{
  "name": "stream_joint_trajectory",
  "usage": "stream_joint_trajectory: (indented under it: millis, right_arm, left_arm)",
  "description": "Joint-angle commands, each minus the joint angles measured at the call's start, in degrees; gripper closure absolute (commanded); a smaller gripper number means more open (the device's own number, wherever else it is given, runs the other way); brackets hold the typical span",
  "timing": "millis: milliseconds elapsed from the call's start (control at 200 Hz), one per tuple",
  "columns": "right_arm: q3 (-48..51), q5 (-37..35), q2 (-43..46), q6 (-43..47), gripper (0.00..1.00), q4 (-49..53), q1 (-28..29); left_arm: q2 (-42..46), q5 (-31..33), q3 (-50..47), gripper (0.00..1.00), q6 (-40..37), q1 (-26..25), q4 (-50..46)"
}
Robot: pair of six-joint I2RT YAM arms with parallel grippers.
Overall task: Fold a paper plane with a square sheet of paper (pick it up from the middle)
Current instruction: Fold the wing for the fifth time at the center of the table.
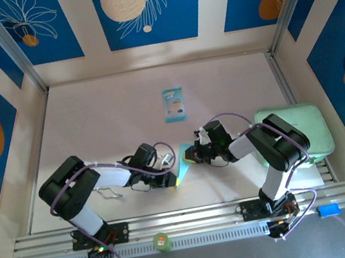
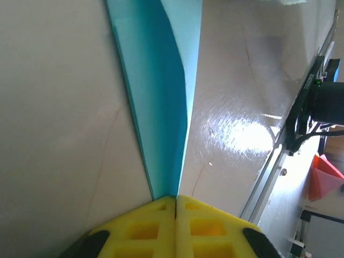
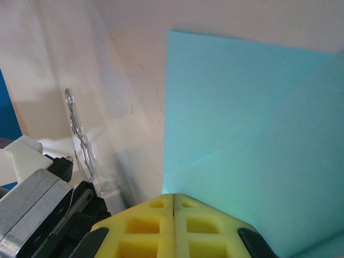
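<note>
Seen from the top camera, your two arms meet near the middle of the pale desk (image 1: 106,119), the left tool (image 1: 170,180) and the right tool (image 1: 189,154) close together with the light-blue sheet of paper (image 1: 183,163) caught between them, a thin sliver of cyan showing at each tool. A small teal-and-white printed packet (image 1: 173,105) lies flat farther back on the desk, well apart from the arms, and a pale green rounded pad (image 1: 296,130) sits at the right side, beside the right arm. From the left wrist camera, your left tool (image 2: 176,200) is clenched, its yellow pads (image 2: 145,228) pressed together on the near end of the sheet of paper (image 2: 158,107), which runs away from them almost edge-on as a long narrow wedge with a lighter layer folded alongside a darker one; the glossy desk (image 2: 59,134) lies on either side. From the right wrist camera, your right tool (image 3: 173,196) is likewise clamped, yellow pads (image 3: 209,236) closed on the lower edge of the sheet of paper (image 3: 242,123), which spreads broad and upright ahead of them with a diagonal crease across it, while a thin bent wire (image 3: 80,140) rests on the desk (image 3: 129,54) to the left.
</note>
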State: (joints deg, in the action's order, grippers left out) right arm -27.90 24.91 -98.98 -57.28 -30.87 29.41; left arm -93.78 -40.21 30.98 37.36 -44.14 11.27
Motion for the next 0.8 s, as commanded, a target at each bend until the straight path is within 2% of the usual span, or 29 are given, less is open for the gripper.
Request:
stream_joint_trajectory:
  millis: [0, 210, 500, 630, 795]
  right_arm:
    - [2.54, -7.94, -2.62, 0.13, 0.99, 9.26, -0.05]
    - [2.53, -7.99, -2.52, -0.18, 0.99, 9.17, -0.05]
    - [2.8, -8.36, -2.51, -0.68, 0.99, 9.08, -0.01]
    - [2.88, -8.38, -2.45, -0.91, 0.99, 8.64, 0.03]
    - [2.42, -8.01, -2.45, -0.91, 0.99, 8.64, 0.03]
  left_arm:
    - [0.35, -1.04, -1.97, 1.0, -0.33, -0.68, -5.58]
    - [0.72, -1.57, -2.33, 1.0, 0.1, -0.86, -4.89]
    - [3.45, -0.42, -3.38, 0.89, 0.56, -0.94, -5.45]
    - [8.17, 1.87, -4.58, 0.82, 0.96, -0.95, -5.52]
    - [15.63, 5.45, -4.13, 0.8, 0.74, -0.95, -6.7]
